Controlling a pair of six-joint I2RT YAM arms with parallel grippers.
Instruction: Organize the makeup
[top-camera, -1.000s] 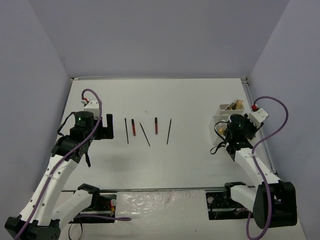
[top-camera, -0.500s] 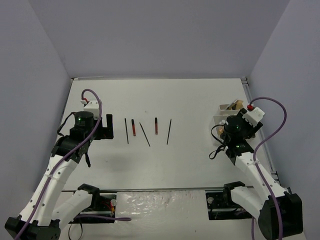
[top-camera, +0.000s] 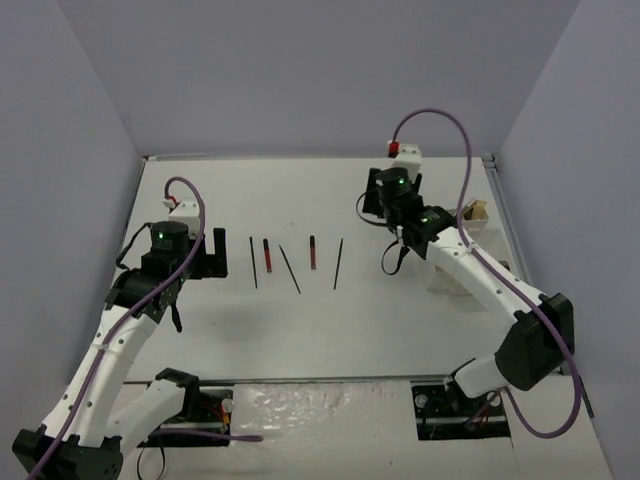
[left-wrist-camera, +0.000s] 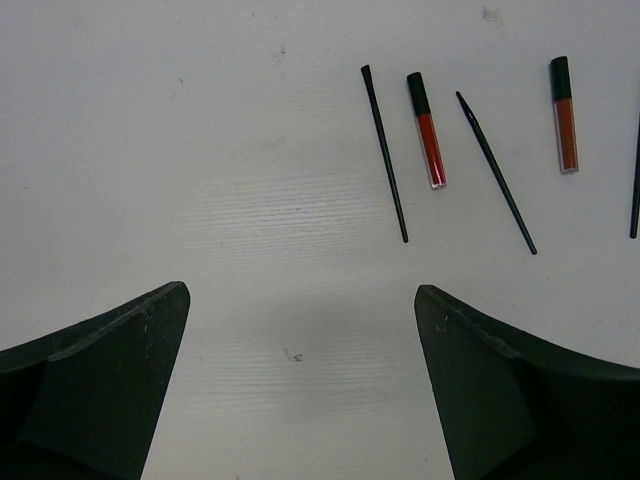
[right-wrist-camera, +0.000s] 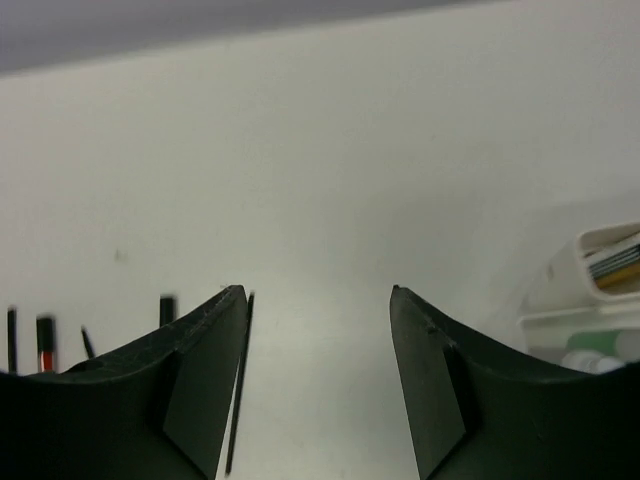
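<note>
- The left claw (left-wrist-camera: 300, 290) is spread wide and holds nothing. Bare tabletop (left-wrist-camera: 200, 150) shows between its fingers.
- The loose sticks (top-camera: 290, 270) lie in a row ahead of this claw and off to its right. Nearest is a black stick (left-wrist-camera: 385, 155), with a red tube (left-wrist-camera: 426, 130) just beside it. They lie apart from one another, so each can likely be pinched alone.
- The right claw (right-wrist-camera: 318, 290) is partly open and empty (nothing sits between its fingers).
- The end black stick (right-wrist-camera: 238, 380) lies just beside its left finger, so this looks like its next pick.
- The white tray (right-wrist-camera: 570, 300) stands to this claw's right with tan pencils (right-wrist-camera: 617, 268) already in it, which is probably where the row belongs.
</note>
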